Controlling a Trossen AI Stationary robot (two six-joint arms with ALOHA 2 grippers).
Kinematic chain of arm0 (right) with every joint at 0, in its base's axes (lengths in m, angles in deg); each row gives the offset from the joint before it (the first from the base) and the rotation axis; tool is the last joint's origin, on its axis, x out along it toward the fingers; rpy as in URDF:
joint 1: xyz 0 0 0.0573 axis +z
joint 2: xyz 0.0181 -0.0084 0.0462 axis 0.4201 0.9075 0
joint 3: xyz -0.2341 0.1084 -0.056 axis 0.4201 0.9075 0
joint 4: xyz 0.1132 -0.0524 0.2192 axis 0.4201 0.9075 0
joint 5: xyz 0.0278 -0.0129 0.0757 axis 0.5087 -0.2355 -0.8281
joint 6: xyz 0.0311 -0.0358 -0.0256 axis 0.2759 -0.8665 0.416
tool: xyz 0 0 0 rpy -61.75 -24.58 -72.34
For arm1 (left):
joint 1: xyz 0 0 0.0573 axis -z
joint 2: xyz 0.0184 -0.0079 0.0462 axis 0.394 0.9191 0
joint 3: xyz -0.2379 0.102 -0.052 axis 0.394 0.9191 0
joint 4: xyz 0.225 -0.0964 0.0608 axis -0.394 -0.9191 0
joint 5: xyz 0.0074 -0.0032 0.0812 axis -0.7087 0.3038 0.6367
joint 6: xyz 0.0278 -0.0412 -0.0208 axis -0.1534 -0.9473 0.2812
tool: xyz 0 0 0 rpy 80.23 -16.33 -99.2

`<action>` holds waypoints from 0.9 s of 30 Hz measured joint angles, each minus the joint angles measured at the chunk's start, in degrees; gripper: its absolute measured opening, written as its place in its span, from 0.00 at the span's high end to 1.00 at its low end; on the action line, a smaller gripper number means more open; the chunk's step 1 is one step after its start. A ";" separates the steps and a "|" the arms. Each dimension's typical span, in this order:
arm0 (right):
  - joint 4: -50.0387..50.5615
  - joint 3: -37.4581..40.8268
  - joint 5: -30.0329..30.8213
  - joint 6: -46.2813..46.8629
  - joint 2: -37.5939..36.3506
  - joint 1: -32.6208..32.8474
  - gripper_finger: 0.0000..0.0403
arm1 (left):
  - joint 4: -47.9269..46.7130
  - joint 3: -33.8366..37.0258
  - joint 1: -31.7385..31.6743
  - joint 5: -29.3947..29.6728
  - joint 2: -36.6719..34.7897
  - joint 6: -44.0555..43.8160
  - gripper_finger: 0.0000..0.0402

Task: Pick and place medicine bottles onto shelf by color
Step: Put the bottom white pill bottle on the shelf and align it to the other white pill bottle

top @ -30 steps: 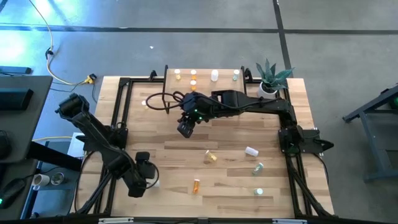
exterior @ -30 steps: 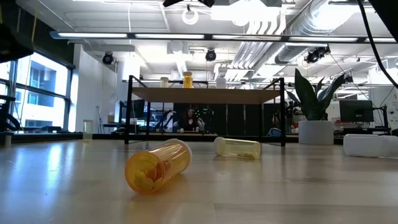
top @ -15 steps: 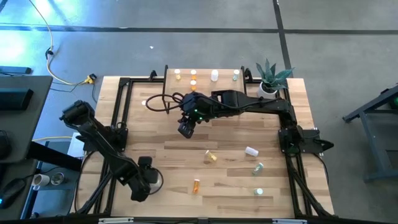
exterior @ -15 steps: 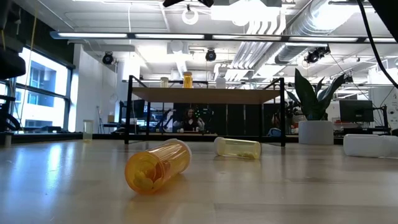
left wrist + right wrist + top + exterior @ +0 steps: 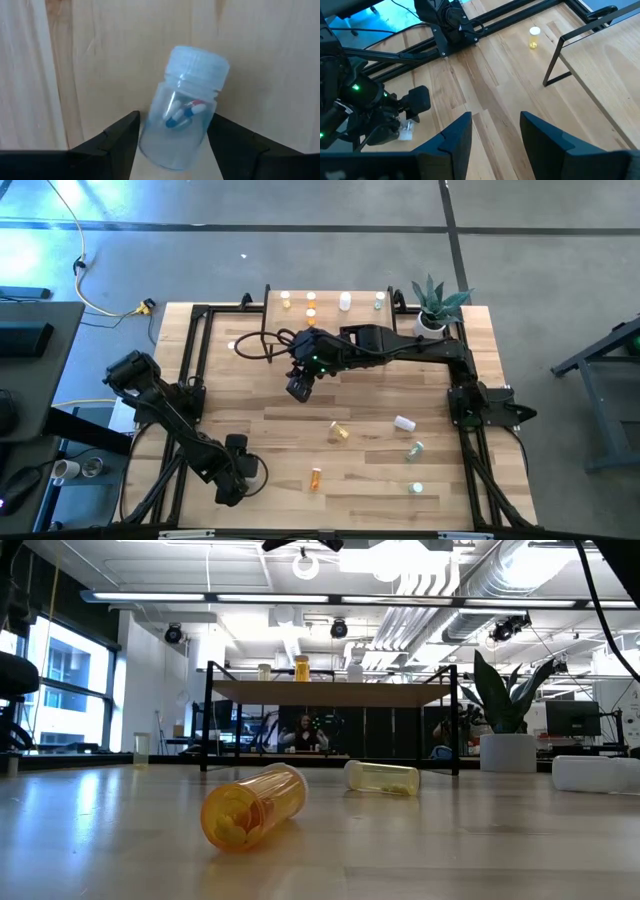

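My left gripper (image 5: pixel 232 482) is open near the table's front left. Its fingers stand close on either side of a clear bottle (image 5: pixel 182 107) with a white cap and red-blue pills, which seems to lie on the table; the bottle also shows in the right wrist view (image 5: pixel 406 129). My right gripper (image 5: pixel 300 387) is open and empty, above the table in front of the shelf (image 5: pixel 330 288). Several bottles stand on the shelf: yellow (image 5: pixel 286 300), orange (image 5: pixel 311 298), white (image 5: pixel 345 301), greenish (image 5: pixel 379 301). My left gripper's fingers (image 5: pixel 122 135) flank the clear bottle's body (image 5: pixel 155 145) from above, across it. I cannot tell whether they touch it.
Loose bottles lie on the table: yellow (image 5: pixel 340 432), white (image 5: pixel 404 423), greenish (image 5: pixel 415 449), orange (image 5: pixel 316 478), another (image 5: pixel 417 489). One stands left of the shelf (image 5: pixel 534 37). A potted plant (image 5: pixel 435 305) stands at the back right. Black frame rails run along the table's sides.
My left gripper has come down over the clear bottle. My right arm has kept still.
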 joint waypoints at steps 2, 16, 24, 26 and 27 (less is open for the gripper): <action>0.00 0.00 -0.03 0.00 0.00 0.01 0.61 | 0.01 0.00 0.01 0.12 0.07 0.00 0.51; 2.48 0.07 -4.60 -0.14 -1.62 -0.04 0.61 | 0.79 0.01 -0.04 0.14 0.01 1.97 0.64; 5.79 0.07 -6.38 -3.98 -4.97 -0.04 0.61 | 2.17 -0.02 -3.96 1.78 -3.53 4.27 0.63; 7.01 0.07 -6.53 -5.21 -5.56 -0.04 0.61 | 3.30 -0.02 -5.98 2.92 -4.75 6.00 0.64; 7.53 0.07 -6.76 -5.85 -5.85 -0.04 0.61 | 3.72 -0.02 -6.88 3.46 -5.54 6.95 0.63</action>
